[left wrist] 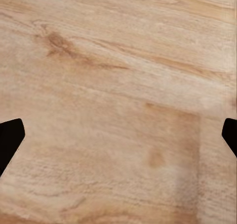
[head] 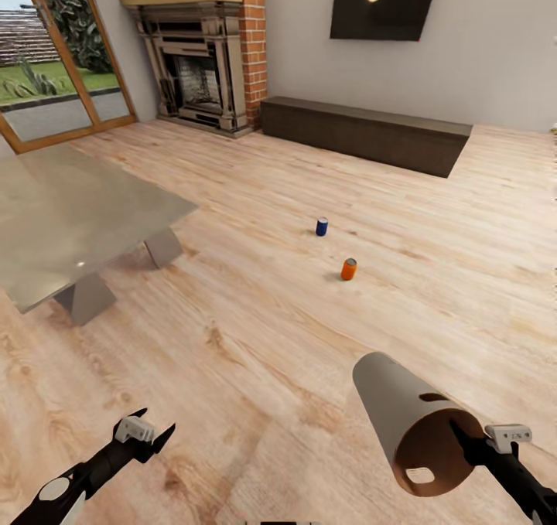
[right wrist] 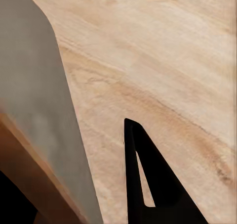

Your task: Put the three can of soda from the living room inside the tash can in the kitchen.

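Item: drink cans, small, cylindrical, silver-topped. Two are showing: one dark blue can [head: 322,226] and one orange can [head: 349,269], both standing on the pale wooden plank floor [head: 255,332] of the living room, near each other but apart, well ahead of the robot and between the glass-topped coffee table [head: 70,216] and the long low dark-brown bench [head: 363,132]. The task is asking for three.

Handling, as a judgement: the cans are probably light, stiff and smooth-sided, so liable to slip or tip; a pinch across the middle of the body, straight from the side or from above, is looking soundest.

Item: tapered round bin, pale grey-beige outside, brown inside [head: 410,424]. One counted. It is hanging tilted above the floor, mouth towards the camera, with an oval handle cut-out showing near the wide rim. The right gripper [head: 469,441] is pinching that rim, one finger inside and one [right wrist: 148,184] outside the wall. Judged light and rigid; the rim hold is leaving it free to swing.

Item: left gripper [head: 148,429]. One, carrying nothing, fingers spread wide over bare boards.

Fixtures: one red brick fireplace [head: 203,53], one black wall television [head: 383,3].
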